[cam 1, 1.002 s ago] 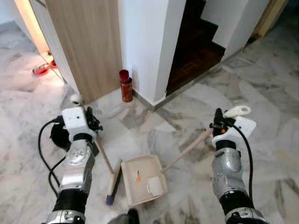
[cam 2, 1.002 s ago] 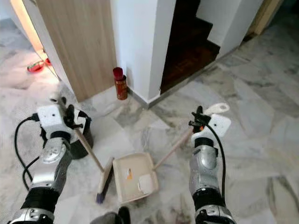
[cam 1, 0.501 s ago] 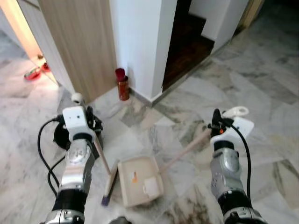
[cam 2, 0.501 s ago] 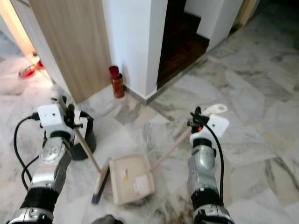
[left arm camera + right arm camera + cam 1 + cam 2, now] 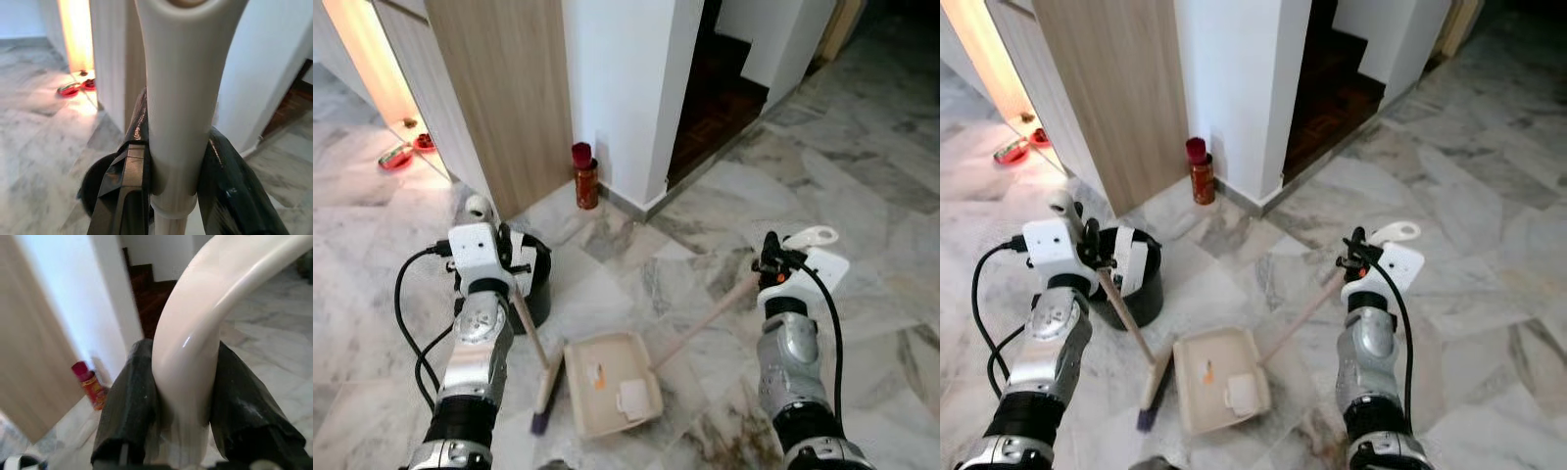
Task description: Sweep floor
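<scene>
A cream dustpan [image 5: 610,386] lies on the marble floor before me with a white scrap [image 5: 632,398] and an orange bit [image 5: 598,374] in it. Its long handle [image 5: 705,321] rises to my right gripper [image 5: 771,255], which is shut on the handle's cream loop [image 5: 195,352]. To the left, my left gripper [image 5: 505,262] is shut on the broom's cream handle [image 5: 180,122]. The broom stick [image 5: 530,333] slants down to the brush head [image 5: 545,394], which rests beside the dustpan's left edge.
A black bin [image 5: 530,286] stands on the floor just behind my left arm. A red spray can [image 5: 583,178] stands at the foot of the white wall [image 5: 626,88], beside a wooden panel [image 5: 499,88]. Dark stairs [image 5: 724,93] lie behind, red bowls [image 5: 395,155] far left.
The camera has moved, so the whole scene shifted and the black bin now shows more fully behind my left arm. Both grippers keep their hold; broom and dustpan stay together.
</scene>
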Tool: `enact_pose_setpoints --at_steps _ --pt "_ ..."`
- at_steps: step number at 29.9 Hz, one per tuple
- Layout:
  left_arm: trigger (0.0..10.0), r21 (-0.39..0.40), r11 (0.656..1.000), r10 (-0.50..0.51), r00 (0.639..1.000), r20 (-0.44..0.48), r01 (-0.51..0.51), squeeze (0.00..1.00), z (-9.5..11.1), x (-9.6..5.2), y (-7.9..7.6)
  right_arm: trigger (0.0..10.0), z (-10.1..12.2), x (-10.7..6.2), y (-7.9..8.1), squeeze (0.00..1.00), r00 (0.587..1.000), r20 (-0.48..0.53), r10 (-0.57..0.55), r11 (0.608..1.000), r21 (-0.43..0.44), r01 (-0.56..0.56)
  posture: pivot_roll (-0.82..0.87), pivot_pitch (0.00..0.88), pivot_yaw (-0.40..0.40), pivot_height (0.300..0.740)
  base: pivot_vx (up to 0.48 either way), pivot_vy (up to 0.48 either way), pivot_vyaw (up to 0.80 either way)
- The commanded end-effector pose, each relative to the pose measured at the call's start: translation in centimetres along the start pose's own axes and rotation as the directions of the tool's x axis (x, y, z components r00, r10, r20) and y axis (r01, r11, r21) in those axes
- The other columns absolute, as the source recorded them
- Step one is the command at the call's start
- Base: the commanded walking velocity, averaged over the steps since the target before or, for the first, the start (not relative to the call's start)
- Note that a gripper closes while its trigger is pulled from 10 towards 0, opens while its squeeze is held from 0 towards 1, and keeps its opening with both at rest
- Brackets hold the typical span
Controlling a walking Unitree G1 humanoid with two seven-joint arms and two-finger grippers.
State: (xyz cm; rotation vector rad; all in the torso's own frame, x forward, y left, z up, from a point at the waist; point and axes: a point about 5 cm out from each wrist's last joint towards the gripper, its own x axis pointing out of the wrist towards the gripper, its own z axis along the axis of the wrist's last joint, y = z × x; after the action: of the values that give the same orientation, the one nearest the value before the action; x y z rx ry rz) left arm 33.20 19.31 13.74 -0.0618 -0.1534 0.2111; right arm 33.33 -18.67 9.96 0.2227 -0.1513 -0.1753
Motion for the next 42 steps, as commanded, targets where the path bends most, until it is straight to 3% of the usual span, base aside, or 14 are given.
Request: enact_pose_setpoints --at_steps 1,31,42 --pt "10.0 0.014 1.000 -0.011 0.999 0.041 0.011 0.00 1.04 0.23 -0.27 10.0 0.65 0.31 0.13 0.00 0.999 0.031 -0.008 1.000 0.029 0.008 0.09 0.121 -0.048 0.740 0.000 0.281 0.00" --pt "10.0 0.018 1.000 -0.007 0.999 0.042 0.006 0.00 1.11 0.28 -0.22 10.0 1.10 0.63 0.47 0.00 0.999 0.043 -0.001 1.000 0.031 0.000 0.09 0.124 -0.049 0.740 0.000 0.273 0.08" --pt "10.0 0.024 1.000 0.004 0.999 0.046 -0.006 0.00 1.05 0.09 -0.43 10.0 1.65 1.07 0.04 0.00 0.999 0.049 -0.011 0.998 0.065 0.008 0.09 0.121 -0.073 0.740 0.000 0.000 0.00"
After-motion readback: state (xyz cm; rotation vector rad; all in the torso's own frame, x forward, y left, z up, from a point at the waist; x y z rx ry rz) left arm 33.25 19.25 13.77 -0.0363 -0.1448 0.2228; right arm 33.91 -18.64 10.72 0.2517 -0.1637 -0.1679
